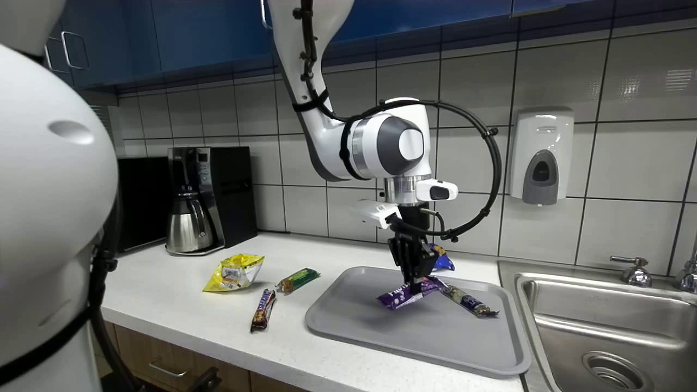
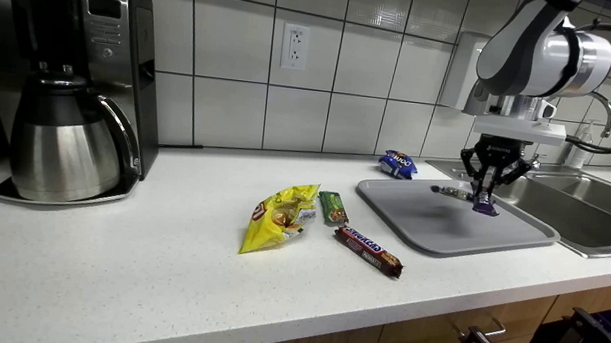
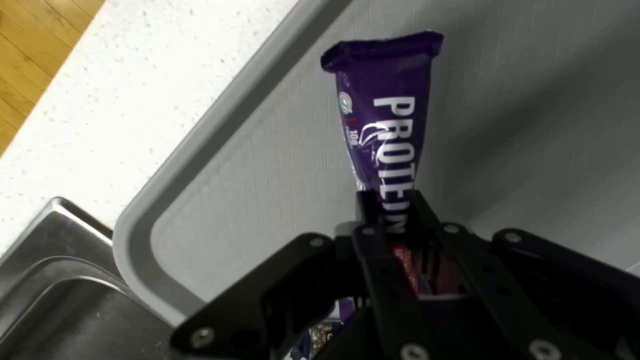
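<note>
Cannot fully see the purple foil protein-bar wrapper point(image 3: 385, 115) behind the black jaws in the wrist view, nor read its smallest print. In an exterior view, can see only part of the shiny blue snack packet point(image 1: 444, 260) past the jaws, cannot read the slim dark-and-beige wrapped bar point(image 1: 469, 302), and lose part of the stainless-steel sink point(image 1: 604, 316) at the right edge.

In both exterior views the coffee maker point(image 2: 106, 42) stands left, the sink point(image 1: 615, 326) right — the tray point(image 1: 354, 305) beside it. Between coffee maker and tray lie a chip bag point(image 2: 282, 217), leftmost, and a granola bar point(image 2: 334, 207), a candy bar point(image 2: 370, 251) before it. The tray has a packet point(image 2: 398, 164) behind it, a snack bar point(image 1: 468, 300) on it — and a protein bar point(image 3: 387, 110) above, in the gripper point(image 3: 392, 204).
</note>
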Available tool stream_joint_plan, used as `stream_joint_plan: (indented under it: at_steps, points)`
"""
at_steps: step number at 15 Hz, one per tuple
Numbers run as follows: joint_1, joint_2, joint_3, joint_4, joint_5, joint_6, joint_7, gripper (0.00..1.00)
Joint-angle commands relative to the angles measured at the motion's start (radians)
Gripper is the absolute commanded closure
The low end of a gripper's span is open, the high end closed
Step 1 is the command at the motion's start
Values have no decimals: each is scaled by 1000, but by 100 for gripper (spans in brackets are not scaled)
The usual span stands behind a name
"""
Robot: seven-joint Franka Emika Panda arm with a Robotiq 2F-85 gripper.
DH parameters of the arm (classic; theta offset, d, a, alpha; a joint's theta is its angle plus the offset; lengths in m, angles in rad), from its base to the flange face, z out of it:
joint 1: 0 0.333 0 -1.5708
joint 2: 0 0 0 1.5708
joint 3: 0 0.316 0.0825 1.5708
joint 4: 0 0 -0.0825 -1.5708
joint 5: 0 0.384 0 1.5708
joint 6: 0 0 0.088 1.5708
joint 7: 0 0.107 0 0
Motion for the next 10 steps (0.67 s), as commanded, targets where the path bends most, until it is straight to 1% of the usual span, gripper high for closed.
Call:
stream_joint_plan:
  at_steps: [1,4,7,10]
  points:
    - [-20,-111,6,-101,-17,9,-28,95]
    - [-33,-147,0,-145,-34,4,-19,95]
    - [-47,-175,-15,-185,-80,14,9,95]
    - [-65,-206,-31,-223,-150,31,58,95]
